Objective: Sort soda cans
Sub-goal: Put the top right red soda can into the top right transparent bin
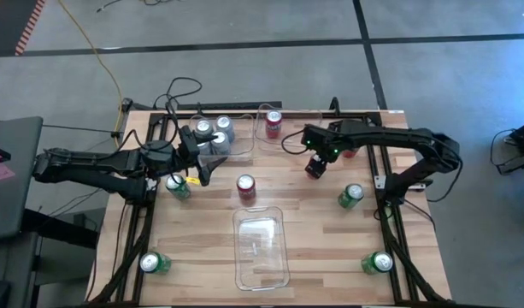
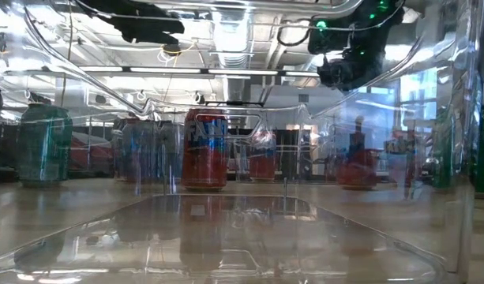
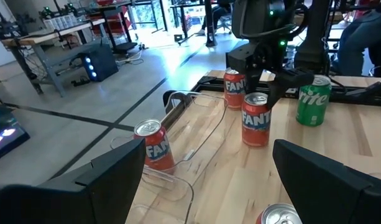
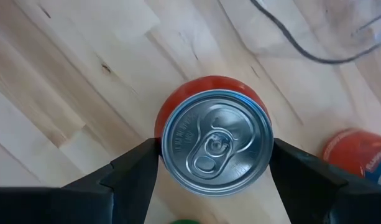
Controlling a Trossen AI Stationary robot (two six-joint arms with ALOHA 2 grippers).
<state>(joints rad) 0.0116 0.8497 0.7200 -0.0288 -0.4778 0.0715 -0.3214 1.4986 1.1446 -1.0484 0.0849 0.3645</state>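
My right gripper (image 1: pixel 317 165) (image 4: pixel 215 163) points down over a red can (image 4: pixel 215 143) right of the table's middle and is open. My left gripper (image 1: pixel 202 168) (image 3: pixel 209 180) hovers open beside a clear bin holding silver cans (image 1: pixel 212 133) at the far left. One red can (image 1: pixel 273 124) stands in a far clear bin (image 1: pixel 260 111). Another red can (image 1: pixel 245 186) stands on the table's middle, and a third (image 3: pixel 235 87) stands behind the one under my right gripper. Green cans (image 1: pixel 178 186) (image 1: pixel 351 196) (image 1: pixel 155 263) (image 1: pixel 379 262) stand on the wood. My right gripper is open at the red can's top rim (image 4: pixel 168 149), one finger (image 4: pixel 137 171) at each of two opposite sides. The fingers come from above, pointing down. In the left wrist view the can (image 3: pixel 255 121) stands upright with its base on the table.
A clear bin (image 1: pixel 262 248) with nothing in it lies at the near middle of the table. Black frame rails (image 1: pixel 390 214) run along the left and right edges. Cables (image 1: pixel 185 90) trail off the far left corner. Bare wood lies between the near green cans and the bin.
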